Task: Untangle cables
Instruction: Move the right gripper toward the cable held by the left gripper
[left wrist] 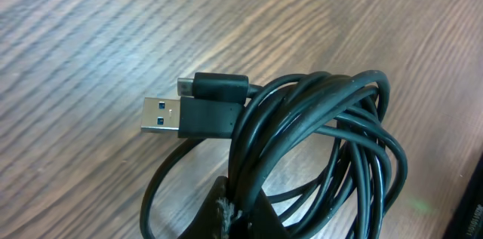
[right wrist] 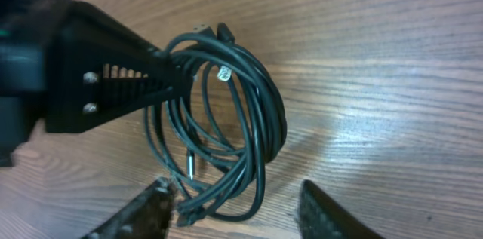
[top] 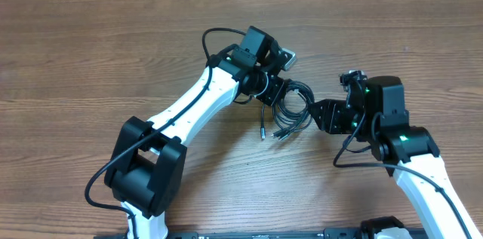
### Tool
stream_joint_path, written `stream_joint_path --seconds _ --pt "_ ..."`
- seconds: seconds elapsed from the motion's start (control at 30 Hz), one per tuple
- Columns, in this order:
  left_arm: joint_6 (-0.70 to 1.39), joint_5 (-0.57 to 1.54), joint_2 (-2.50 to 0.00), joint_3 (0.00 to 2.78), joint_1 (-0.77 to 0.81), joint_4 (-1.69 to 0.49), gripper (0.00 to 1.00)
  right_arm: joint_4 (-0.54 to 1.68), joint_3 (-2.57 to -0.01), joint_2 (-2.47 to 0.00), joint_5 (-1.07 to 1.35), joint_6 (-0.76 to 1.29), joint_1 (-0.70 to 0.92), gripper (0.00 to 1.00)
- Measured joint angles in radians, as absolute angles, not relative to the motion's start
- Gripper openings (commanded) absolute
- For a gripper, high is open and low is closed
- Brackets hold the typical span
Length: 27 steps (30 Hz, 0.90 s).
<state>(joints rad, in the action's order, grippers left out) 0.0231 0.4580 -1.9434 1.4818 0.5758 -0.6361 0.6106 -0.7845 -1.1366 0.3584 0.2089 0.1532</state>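
The cables (top: 290,107) are a tangled coil of thin black cords held above the wood table. My left gripper (top: 273,94) is shut on several strands at the coil's left side. The left wrist view shows the pinched strands (left wrist: 302,156), a USB-A plug (left wrist: 181,116) and a smaller plug (left wrist: 215,84). My right gripper (top: 317,114) is open just right of the coil. In the right wrist view its fingertips (right wrist: 238,209) straddle the coil's lower loops (right wrist: 226,111), with an audio-jack tip (right wrist: 191,165) between them. The left gripper's black finger (right wrist: 113,84) holds the coil's left side.
The wooden table (top: 90,58) lies all around. The left arm's white links (top: 189,103) run from the lower left. The right arm (top: 407,148) comes in from the lower right. Loose plug ends (top: 275,132) stick out below the coil.
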Motion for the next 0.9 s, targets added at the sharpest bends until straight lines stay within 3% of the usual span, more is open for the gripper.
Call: stream_joint_path --seconds 0.17,0.33,0.57,0.9 --pt "0.023 0.465 -1.943 1.489 0.607 -0.636 0.04 0.613 -0.785 -1.200 0.359 0.211 0.153 0.23" --pt "0.023 0.468 -1.943 1.504 0.616 -0.637 0.04 0.613 -0.785 -1.232 0.355 0.213 0.153 0.20" --pt "0.023 0.468 -1.943 1.525 0.615 -0.640 0.04 0.613 -0.785 -1.262 0.348 0.213 0.153 0.04" --pt "0.023 0.439 -1.943 1.531 0.616 -0.680 0.04 0.667 -0.785 -1.269 0.307 0.237 0.154 0.04"
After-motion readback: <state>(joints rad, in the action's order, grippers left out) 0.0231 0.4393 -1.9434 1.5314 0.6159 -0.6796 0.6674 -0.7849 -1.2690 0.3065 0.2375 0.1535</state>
